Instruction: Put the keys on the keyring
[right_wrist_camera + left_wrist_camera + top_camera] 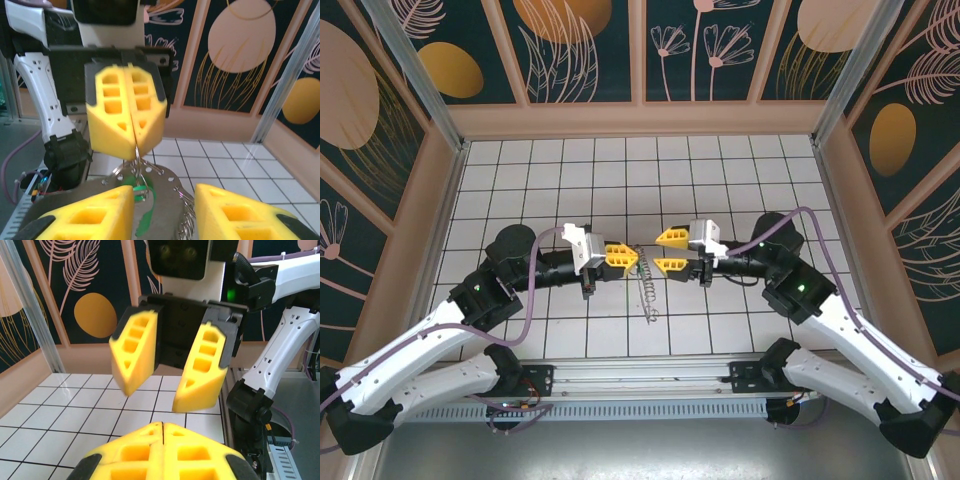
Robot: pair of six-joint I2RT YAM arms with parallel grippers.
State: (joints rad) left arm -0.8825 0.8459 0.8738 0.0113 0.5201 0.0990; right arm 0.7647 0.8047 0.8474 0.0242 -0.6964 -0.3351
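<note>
Right claw [164, 200] gapes; close up, green key [141, 190] shows by keyring [152, 170].

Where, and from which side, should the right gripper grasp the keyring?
Probably the upper loops of the keyring, just below where the left gripper pinches it. Come in level from the right: it hangs straight down, and the right gripper's open jaws face it.

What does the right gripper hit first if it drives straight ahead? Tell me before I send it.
Most likely the thin grey-brown metallic keyring and small green key, dangling from the shut left gripper, right before the open right gripper; depth is unclear.
</note>
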